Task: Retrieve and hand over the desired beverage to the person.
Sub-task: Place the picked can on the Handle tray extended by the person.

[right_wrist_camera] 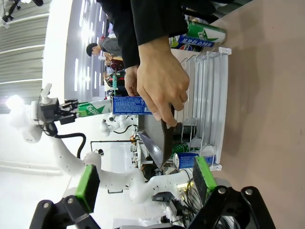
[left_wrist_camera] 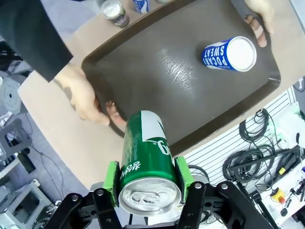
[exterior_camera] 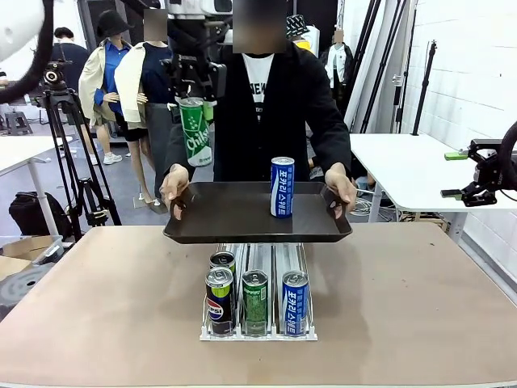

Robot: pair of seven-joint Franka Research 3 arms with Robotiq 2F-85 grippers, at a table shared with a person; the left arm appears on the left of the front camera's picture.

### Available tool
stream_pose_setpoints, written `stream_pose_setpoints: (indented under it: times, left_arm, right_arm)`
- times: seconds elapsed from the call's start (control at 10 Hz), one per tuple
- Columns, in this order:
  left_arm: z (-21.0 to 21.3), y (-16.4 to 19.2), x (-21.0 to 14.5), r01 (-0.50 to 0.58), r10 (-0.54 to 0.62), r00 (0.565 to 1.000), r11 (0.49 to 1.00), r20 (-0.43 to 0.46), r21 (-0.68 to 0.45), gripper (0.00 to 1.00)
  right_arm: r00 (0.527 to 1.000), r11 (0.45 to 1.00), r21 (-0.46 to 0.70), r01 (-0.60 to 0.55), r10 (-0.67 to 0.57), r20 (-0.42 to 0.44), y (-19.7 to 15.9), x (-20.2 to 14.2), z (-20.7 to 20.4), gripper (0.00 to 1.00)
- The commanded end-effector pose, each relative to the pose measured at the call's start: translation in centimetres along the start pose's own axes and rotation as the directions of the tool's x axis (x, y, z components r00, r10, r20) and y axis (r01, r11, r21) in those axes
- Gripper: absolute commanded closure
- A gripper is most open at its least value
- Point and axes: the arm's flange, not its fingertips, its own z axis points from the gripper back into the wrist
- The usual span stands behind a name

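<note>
Nearest the robot's side, a clear rack [exterior_camera: 257,323] sits on the brown table [exterior_camera: 420,291] with cans lined up in its lanes: a Pepsi can [exterior_camera: 219,301] in the left lane with another dark can [exterior_camera: 223,262] right behind it, a green can [exterior_camera: 255,301] in the middle, and a blue can [exterior_camera: 295,303] on the right.

Just past and above the rack, the person [exterior_camera: 266,113] in the black cardigan is standing at the far edge holding a dark tray [exterior_camera: 234,214] with both hands — one hand [exterior_camera: 173,187] on the left rim, the other hand [exterior_camera: 342,184] on the right rim. A blue Pocari can [exterior_camera: 282,187] stands upright on the tray, toward the right of its middle.

Up above the tray's left end, the left end effector [exterior_camera: 195,89] is clenched on a green Chilsung can [exterior_camera: 195,131] — green pads pressed on both sides, can hanging clear of the tray. From the left wrist camera the Chilsung can [left_wrist_camera: 147,164] sits over the tray's near edge, close to the person's hand [left_wrist_camera: 86,98] and well apart from the Pocari can [left_wrist_camera: 229,54].

Off at the right side, the right end effector [exterior_camera: 460,174] hangs beside a white table [exterior_camera: 404,162], well away from everything. Its green pads [right_wrist_camera: 87,187] are spread wide, nothing between them.
</note>
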Motion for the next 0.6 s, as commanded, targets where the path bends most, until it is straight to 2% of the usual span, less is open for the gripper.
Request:
stream_pose_setpoints:
  times: [0.0, 0.2, 0.5]
  left_arm:
    - [1.9, -0.3, 3.4, 0.013, -0.013, 1.0, 1.0, -0.011, -0.004, 1.0]
    - [-0.1, -0.9, 4.7, -0.002, 0.002, 1.0, 1.0, -0.001, 0.015, 1.0]
    - [-2.8, -1.5, 6.3, 0.053, -0.053, 0.998, 0.998, -0.019, -0.021, 1.0]
  right_arm:
    - [1.0, 1.0, 0.007, -0.011, 0.011, -0.006, 0.0, -0.1, -0.1, 0.0]
    - [1.0, 1.0, 0.007, -0.011, 0.011, -0.006, 0.0, -0.1, -0.1, 0.0]
    - [1.0, 1.0, 0.007, -0.011, 0.011, -0.006, 0.0, -0.1, -0.1, 0.0]
